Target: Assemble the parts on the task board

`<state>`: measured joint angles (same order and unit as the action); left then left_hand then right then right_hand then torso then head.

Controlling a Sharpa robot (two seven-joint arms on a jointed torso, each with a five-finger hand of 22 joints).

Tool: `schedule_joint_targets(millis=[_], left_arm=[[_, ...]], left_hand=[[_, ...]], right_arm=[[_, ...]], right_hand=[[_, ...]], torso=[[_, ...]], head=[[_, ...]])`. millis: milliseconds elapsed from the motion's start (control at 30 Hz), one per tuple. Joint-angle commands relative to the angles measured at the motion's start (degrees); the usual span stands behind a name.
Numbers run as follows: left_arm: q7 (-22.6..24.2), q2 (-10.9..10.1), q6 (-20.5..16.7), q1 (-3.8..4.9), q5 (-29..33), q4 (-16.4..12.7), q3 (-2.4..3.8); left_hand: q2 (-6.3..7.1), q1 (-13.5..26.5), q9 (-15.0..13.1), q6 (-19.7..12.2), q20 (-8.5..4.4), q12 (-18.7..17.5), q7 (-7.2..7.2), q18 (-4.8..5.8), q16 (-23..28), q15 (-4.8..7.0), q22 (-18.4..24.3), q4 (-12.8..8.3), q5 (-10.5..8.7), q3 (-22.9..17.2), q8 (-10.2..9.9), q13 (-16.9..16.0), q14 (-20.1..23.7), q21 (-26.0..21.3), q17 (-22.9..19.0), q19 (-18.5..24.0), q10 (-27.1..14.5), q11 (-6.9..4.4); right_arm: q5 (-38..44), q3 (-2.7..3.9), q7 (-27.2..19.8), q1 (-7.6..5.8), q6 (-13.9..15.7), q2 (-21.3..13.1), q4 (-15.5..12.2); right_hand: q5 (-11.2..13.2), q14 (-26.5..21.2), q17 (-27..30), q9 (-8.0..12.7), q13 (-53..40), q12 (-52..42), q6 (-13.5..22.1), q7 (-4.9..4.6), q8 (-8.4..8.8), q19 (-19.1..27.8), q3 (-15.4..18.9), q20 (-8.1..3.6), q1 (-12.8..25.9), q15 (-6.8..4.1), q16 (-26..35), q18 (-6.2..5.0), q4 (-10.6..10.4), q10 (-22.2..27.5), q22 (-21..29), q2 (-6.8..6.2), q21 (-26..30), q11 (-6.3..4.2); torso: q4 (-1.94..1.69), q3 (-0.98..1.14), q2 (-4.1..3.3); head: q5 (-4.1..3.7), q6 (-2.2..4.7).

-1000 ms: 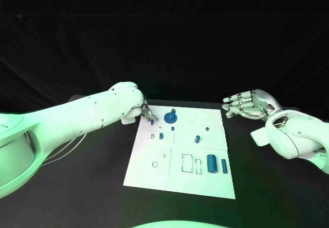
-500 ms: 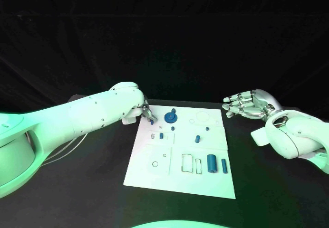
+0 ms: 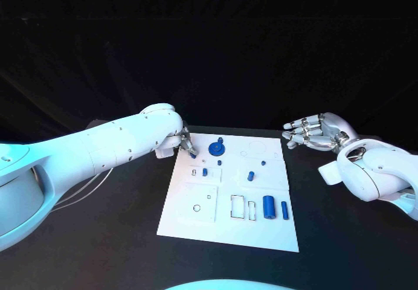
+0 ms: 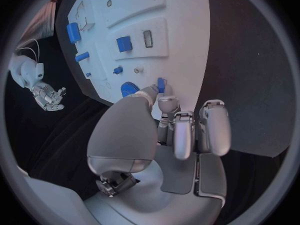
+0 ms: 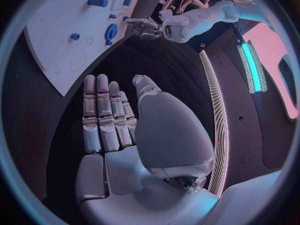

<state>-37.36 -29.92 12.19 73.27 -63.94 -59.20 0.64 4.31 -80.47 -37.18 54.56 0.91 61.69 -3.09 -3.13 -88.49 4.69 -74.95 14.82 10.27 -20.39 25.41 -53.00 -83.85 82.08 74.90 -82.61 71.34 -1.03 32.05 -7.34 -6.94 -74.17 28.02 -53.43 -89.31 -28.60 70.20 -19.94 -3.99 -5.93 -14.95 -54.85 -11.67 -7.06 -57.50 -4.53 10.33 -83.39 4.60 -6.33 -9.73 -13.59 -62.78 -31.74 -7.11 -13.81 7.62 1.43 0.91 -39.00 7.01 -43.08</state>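
Note:
The white task board (image 3: 202, 219) lies in the middle of the black table. My left hand (image 3: 185, 145) hovers over its far left corner and pinches a small blue part (image 4: 161, 85) between thumb and a finger, just above the board. Right beside it stands a blue gear (image 3: 217, 148). My right hand (image 3: 313, 134) hangs off the board's far right corner, open, with its fingers (image 5: 103, 115) straight, side by side, and nothing in them.
Two blue cylinders (image 3: 270, 207) lie near the board's front right, beside narrow empty slots (image 3: 238, 206). Smaller blue pegs (image 3: 250, 177) stand mid-board. Black table stretches on both sides of the board.

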Motion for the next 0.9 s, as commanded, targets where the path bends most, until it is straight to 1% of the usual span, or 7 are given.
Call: schedule_joint_targets(millis=[33, 133, 267, 567, 667, 800, 900], left_arm=[[0.9, -0.1, 0.2, 0.0, 2.4, -0.2, 0.0], [1.4, -0.6, -0.5, -0.01, 3.7, -0.7, 0.01], [2.2, -1.3, -1.0, -0.05, 4.2, -1.9, 0.02], [3.4, -4.9, -5.4, -0.08, 7.1, -7.2, 0.06], [3.4, -6.6, -6.4, -0.07, 7.6, -9.8, 0.1], [3.4, -8.4, -7.3, -0.08, 6.5, -12.7, 0.11], [3.3, -9.5, -7.8, -0.21, 3.8, -14.5, 0.11]], left_hand=[[-0.06, -2.4, -0.5, -0.3, 0.26, -0.3, -0.2, -0.12, 0.1, -0.23, -0.2, -2.1, 0.26, -4.6, 0.5, 0.2, -5.5, -0.1, 13.4, 0.0, -0.2, -0.01], [1.42, -2.2, -1.1, -0.5, 0.51, -0.3, -0.62, -0.11, 0.1, -0.57, -0.2, -3.0, 0.17, -9.7, 1.4, 0.3, -5.6, 0.0, 13.5, 0.0, 0.2, 0.21], [2.71, -0.9, -1.7, -0.6, 0.67, 0.2, -0.58, -0.09, 0.0, -0.63, -0.4, -3.7, 0.03, -13.4, 2.2, -0.1, -5.6, 0.0, 13.5, 0.0, 0.7, 0.35], [3.75, 0.5, -2.3, -0.5, 0.62, 1.4, -0.46, 0.0, -0.3, -0.5, -1.0, -5.1, -0.07, -16.7, 3.2, -1.3, -5.7, 0.3, 13.8, -0.3, 1.8, 0.22], [3.97, 0.7, -2.4, -0.4, 0.6, 1.8, -0.41, 0.05, -0.3, -0.46, -1.2, -5.4, -0.08, -17.2, 3.4, -1.8, -5.7, 0.5, 13.9, -0.4, 2.1, 0.18], [4.18, 1.0, -2.5, -0.3, 0.58, 2.1, -0.37, 0.08, -0.4, -0.42, -1.4, -5.6, -0.1, -17.6, 3.6, -2.0, -5.7, 0.5, 13.9, -0.5, 2.3, 0.13], [4.26, 1.1, -2.5, -0.3, 0.57, 2.1, -0.36, 0.09, -0.4, -0.41, -1.4, -5.7, -0.11, -17.7, 3.6, -2.0, -5.7, 0.6, 13.9, -0.5, 2.4, 0.11]], right_arm=[[0.3, 0.01, -0.7, 0.04, -0.6, 0.1, 0.0], [0.3, 0.01, -0.7, 0.04, -0.5, 0.0, 0.0], [0.3, 0.01, -0.7, 0.04, -0.5, 0.0, 0.0], [0.2, 0.01, -0.7, 0.04, -0.4, -0.2, -0.1], [0.2, 0.01, -0.7, 0.04, -0.4, -0.4, -0.2], [0.2, 0.01, -0.7, 0.04, -0.3, -0.4, -0.2], [0.2, 0.01, -0.7, 0.04, -0.4, -0.5, -0.3]], right_hand=[[-0.3, -0.5, 0.1, -0.1, 0.0, -0.3, 0.3, -0.05, -0.27, 0.1, -0.4, 0.46, 0.4, 0.1, 0.3, -0.63, 0.1, 0.5, 0.1, 0.23, 0.3, 0.11], [-0.3, -0.5, 0.1, -0.1, 0.0, -0.3, 0.3, -0.05, -0.27, 0.1, -0.4, 0.46, 0.4, 0.1, 0.3, -0.63, 0.1, 0.5, 0.1, 0.23, 0.3, 0.11], [-0.3, -0.5, 0.1, -0.1, 0.0, -0.3, 0.3, -0.05, -0.27, 0.1, -0.4, 0.46, 0.4, 0.1, 0.3, -0.63, 0.1, 0.5, 0.1, 0.23, 0.3, 0.11], [-0.4, -0.5, 0.1, -0.1, 0.1, -0.3, 0.3, -0.06, -0.28, 0.1, -0.4, 0.47, 0.4, 0.1, 0.3, -0.63, 0.1, 0.5, 0.1, 0.24, 0.3, 0.12], [-0.4, -0.5, 0.1, -0.1, 0.1, -0.3, 0.3, -0.06, -0.28, 0.1, -0.4, 0.47, 0.4, 0.1, 0.3, -0.63, 0.1, 0.5, 0.1, 0.24, 0.3, 0.12], [-0.4, -0.5, 0.1, -0.1, 0.1, -0.3, 0.3, -0.06, -0.28, 0.1, -0.4, 0.47, 0.5, 0.11, 0.3, -0.63, 0.1, 0.5, 0.1, 0.25, 0.4, 0.12], [-0.4, -0.5, 0.1, -0.1, 0.1, -0.3, 0.3, -0.06, -0.29, 0.1, -0.4, 0.47, 0.5, 0.11, 0.3, -0.63, 0.1, 0.5, 0.1, 0.25, 0.4, 0.13]], torso=[[0.0, 0.01, 0.03], [-0.05, 0.03, 0.03], [-0.12, 0.03, 0.1], [0.0, 0.06, 0.03], [-0.1, 0.02, 0.0], [-0.1, 0.04, 0.0], [-0.13, -0.06, -0.02]], head=[[-0.04, 0.07], [0.04, 0.11], [0.12, 0.24], [0.31, 0.14], [0.24, 0.17], [0.41, 0.02], [0.5, -0.06]])
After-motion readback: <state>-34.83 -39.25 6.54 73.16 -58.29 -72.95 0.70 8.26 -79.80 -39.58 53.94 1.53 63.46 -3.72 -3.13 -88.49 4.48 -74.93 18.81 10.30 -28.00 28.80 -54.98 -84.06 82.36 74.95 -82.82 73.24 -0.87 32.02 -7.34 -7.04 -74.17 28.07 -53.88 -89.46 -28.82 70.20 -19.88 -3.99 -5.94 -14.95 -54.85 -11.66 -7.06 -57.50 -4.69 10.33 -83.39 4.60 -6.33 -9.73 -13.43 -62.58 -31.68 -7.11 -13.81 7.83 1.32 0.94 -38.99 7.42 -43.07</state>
